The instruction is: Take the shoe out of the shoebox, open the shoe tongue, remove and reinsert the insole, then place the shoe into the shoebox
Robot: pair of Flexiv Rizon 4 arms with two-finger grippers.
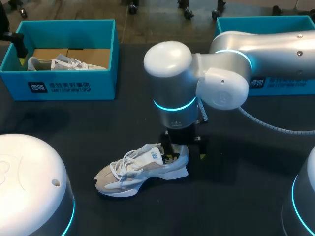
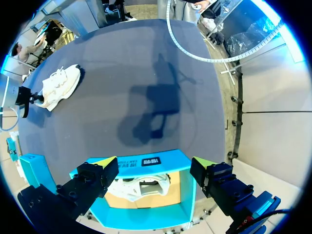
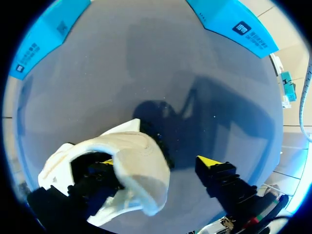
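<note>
**Table.** A dark table (image 1: 246,162) is seen carrying two teal shoeboxes and one loose sneaker.

**Task item.** The white and beige sneaker (image 1: 140,169) (image 2: 61,87) (image 3: 136,165) is found outside the boxes, standing on its sole near the middle of the table. Its toe is turned to the left arm's side and its heel to the right arm's side. Its laces are seen loose over the tongue.

**Right arm.** The right arm (image 1: 246,54) is extended past the middle of the table, with the right pincer (image 1: 179,147) (image 3: 158,163) lowered at the sneaker's heel. One finger (image 3: 108,162) is set inside the heel opening. The other finger (image 3: 210,162) is held outside and apart from the shoe, over bare table. The pincer is therefore recorded as spread wide, with no two-sided hold on the sneaker.

**Left arm.** The left pincer (image 2: 152,166) is held above the left shoebox (image 1: 74,86) (image 2: 146,162) (image 3: 44,39), which stands at the far left of the table. Its fingers are spread wide and nothing is gripped. A second white sneaker (image 1: 59,63) (image 2: 141,187) is seen lying inside this box on its brown floor.

**Other box.** The right shoebox (image 1: 266,22) (image 3: 234,22) is placed at the far right; its interior is largely hidden by the right arm, so its contents cannot be told.
</note>
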